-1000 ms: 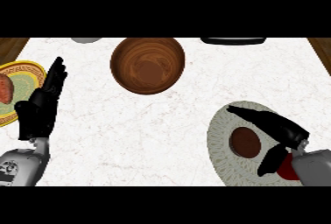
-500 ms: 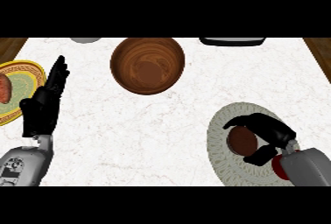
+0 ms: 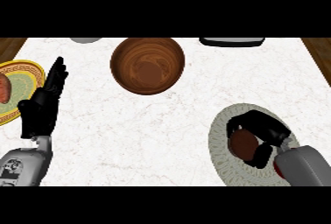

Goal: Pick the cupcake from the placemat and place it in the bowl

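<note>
A brown cupcake (image 3: pixel 243 143) sits on the round grey placemat (image 3: pixel 223 156) at the lower right. My right hand (image 3: pixel 271 131) is curled round the cupcake, fingers over its far side and thumb (image 3: pixel 261 156) at its near side. The wooden bowl (image 3: pixel 148 64) stands at the top centre, well to the upper left of that hand. My left hand (image 3: pixel 44 105) rests open at the left, fingers pointing up.
A yellow-rimmed plate (image 3: pixel 19 72) with a reddish food item lies at the left edge, beside my left hand. A dark object (image 3: pixel 231 41) and a grey one (image 3: pixel 86 40) show at the far edge of the white marble counter.
My right hand came down over the placemat and its fingers closed round the cupcake. The left hand stayed where it was.
</note>
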Action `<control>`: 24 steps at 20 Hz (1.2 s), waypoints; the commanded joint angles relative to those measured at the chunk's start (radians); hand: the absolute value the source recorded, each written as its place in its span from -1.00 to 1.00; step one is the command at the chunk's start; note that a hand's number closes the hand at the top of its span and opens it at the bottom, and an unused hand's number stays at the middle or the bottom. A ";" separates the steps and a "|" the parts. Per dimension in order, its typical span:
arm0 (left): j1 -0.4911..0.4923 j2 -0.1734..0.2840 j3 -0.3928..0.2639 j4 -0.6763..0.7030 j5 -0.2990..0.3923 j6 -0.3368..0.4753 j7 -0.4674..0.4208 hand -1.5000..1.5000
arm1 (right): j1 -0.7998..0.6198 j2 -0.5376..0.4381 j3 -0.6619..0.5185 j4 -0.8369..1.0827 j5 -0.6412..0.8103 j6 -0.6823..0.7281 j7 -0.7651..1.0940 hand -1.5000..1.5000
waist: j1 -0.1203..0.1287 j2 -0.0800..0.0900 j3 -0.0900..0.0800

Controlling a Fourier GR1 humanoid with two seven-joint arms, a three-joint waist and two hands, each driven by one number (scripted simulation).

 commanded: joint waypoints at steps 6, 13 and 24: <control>0.013 -0.032 -0.010 -0.053 -0.034 0.020 0.048 0.00 | 0.057 0.211 0.083 -0.182 0.046 -0.057 0.178 1.00 | -0.002 0.006 0.022; -0.026 -0.047 -0.067 -0.026 -0.027 -0.029 0.019 0.00 | -0.108 0.411 0.284 -0.127 0.079 -0.171 0.520 1.00 | 0.115 0.011 0.019; -0.047 -0.052 -0.073 0.014 -0.025 -0.043 0.019 0.00 | -0.293 0.415 0.383 -0.240 0.021 -0.636 0.964 1.00 | 0.127 0.004 0.017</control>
